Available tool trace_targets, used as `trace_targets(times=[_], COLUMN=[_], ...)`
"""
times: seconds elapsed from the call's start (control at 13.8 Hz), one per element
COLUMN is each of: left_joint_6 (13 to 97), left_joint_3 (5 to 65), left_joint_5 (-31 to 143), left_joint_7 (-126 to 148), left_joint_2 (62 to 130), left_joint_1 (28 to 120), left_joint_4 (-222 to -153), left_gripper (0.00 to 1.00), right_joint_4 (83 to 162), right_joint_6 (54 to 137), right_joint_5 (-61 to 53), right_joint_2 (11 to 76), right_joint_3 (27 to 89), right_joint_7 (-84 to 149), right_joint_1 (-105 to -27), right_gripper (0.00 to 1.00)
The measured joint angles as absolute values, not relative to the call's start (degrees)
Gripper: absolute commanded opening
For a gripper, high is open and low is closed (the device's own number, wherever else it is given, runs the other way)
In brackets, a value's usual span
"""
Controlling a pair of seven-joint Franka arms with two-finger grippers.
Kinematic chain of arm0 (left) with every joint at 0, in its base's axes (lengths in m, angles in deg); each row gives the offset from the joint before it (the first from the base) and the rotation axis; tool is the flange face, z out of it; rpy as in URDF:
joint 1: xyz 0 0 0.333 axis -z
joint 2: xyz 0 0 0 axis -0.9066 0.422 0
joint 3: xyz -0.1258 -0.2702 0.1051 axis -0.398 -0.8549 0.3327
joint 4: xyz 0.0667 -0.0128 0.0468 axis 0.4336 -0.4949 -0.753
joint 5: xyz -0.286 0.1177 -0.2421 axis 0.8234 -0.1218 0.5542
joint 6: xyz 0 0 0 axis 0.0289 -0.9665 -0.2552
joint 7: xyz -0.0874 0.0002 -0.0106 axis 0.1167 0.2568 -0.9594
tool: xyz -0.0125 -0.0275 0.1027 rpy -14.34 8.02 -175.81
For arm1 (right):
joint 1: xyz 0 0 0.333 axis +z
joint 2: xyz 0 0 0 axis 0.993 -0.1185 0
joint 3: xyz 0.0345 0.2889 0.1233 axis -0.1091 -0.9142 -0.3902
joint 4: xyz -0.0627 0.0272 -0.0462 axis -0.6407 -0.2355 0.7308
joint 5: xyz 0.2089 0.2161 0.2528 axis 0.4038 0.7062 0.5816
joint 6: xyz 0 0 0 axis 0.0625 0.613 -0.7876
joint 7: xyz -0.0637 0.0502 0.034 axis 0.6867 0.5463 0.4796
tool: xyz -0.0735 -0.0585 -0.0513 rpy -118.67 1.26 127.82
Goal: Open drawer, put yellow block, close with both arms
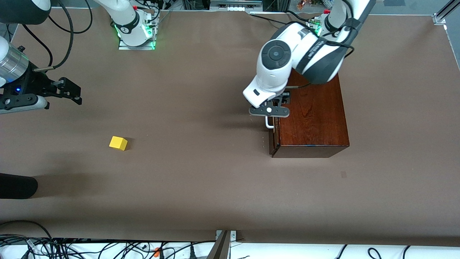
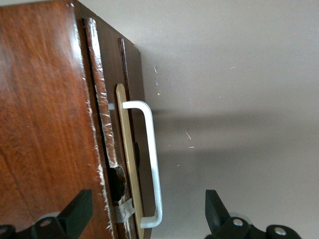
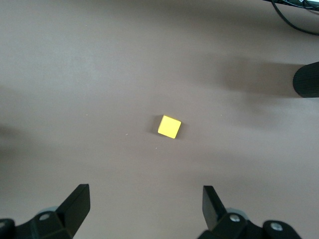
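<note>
Left pincer [image 2: 144, 214] over the drawer [image 1: 274, 138] front, jaws spread wide and empty, straddling the white handle [image 2: 149, 164] of the box [image 1: 312, 118]; drawer all but shut. Right pincer [image 1: 70, 90] waiting aloft at the right arm's end of the bench [image 1: 201, 180], fully open and empty, with the block [image 1: 118, 142] on the bench below it, well apart from the box. Best done by lowering until the handle bar sits deep between the fingers, closing squarely, then pulling straight out along the slide without twisting.
</note>
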State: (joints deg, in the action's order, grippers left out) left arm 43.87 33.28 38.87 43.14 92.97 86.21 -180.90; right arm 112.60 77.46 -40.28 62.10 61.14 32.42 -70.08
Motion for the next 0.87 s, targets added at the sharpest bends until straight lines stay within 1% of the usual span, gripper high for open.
trace_targets(times=[0.36, 0.65, 0.87], left_joint_6=[49.4, 50.6, 53.1], left_joint_3=[33.3, 33.2, 33.3], left_joint_5=[35.4, 32.6, 32.3], left_joint_7=[47.5, 50.2, 51.5], left_joint_2=[93.0, 93.0, 93.4], left_joint_1=[88.6, 89.7, 89.7], left_joint_4=[-186.4, -188.6, -190.2], left_gripper=[1.00, 1.00, 1.00], right_joint_4=[112.6, 112.6, 112.6], right_joint_6=[77.4, 77.4, 77.4], right_joint_5=[-40.3, -40.3, -40.3], right_joint_2=[61.7, 61.0, 60.9], right_joint_3=[61.1, 61.2, 61.2], right_joint_7=[32.4, 32.1, 32.1], right_joint_1=[-70.1, -70.2, -70.2], right_gripper=[1.00, 1.00, 1.00])
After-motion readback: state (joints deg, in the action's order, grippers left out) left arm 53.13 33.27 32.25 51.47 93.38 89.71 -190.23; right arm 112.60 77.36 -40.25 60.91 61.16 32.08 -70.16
